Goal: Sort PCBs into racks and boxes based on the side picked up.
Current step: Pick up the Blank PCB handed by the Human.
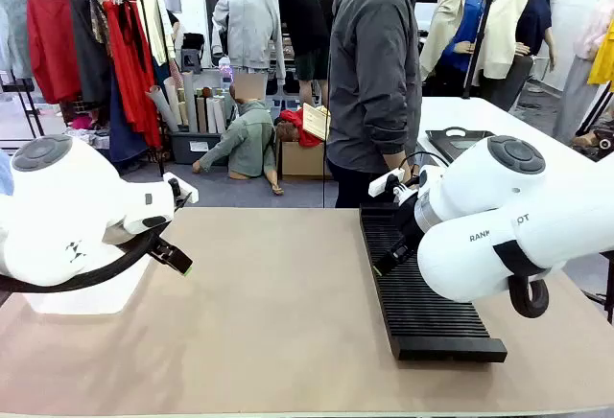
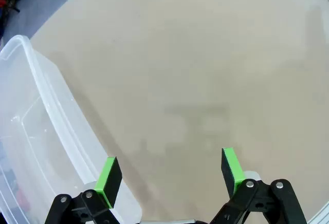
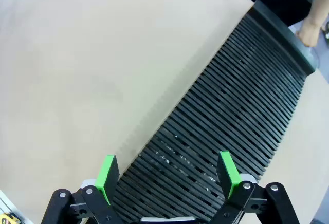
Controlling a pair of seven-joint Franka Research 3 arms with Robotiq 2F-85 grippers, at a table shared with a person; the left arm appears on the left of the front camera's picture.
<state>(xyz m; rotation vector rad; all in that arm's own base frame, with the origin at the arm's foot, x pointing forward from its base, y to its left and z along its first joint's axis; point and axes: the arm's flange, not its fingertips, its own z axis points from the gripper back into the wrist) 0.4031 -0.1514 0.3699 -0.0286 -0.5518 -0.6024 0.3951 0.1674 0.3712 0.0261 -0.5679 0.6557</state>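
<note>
At the left, the left gripper [image 2: 170,171] hangs over the table [image 1: 278,313], its 2 fingers spread and empty, with the clear box [image 2: 51,90] just beside 1 finger. At the right, the right gripper [image 3: 167,172] hovers above the black rack [image 1: 422,303], fingers released. A person's hand [image 3: 311,29] is near the rack's far end.

There is 1 black slotted rack [image 1: 422,284] and 1 clear plastic box [image 2: 46,111], both on 1 tan surface [image 1: 269,322]. There are 2 white robot arms, the left arm [image 1: 67,207] and the right arm [image 1: 518,226]. Each ends in 1 tool, giving 2 in all: the left tool [image 2: 169,170] and the right tool [image 3: 167,170]. Each tool carries 2 green pads [image 2: 109,180], 4 pads altogether. 1 person [image 1: 374,73] stands at the far edge, with 1 hand [image 3: 308,29] in sight.
</note>
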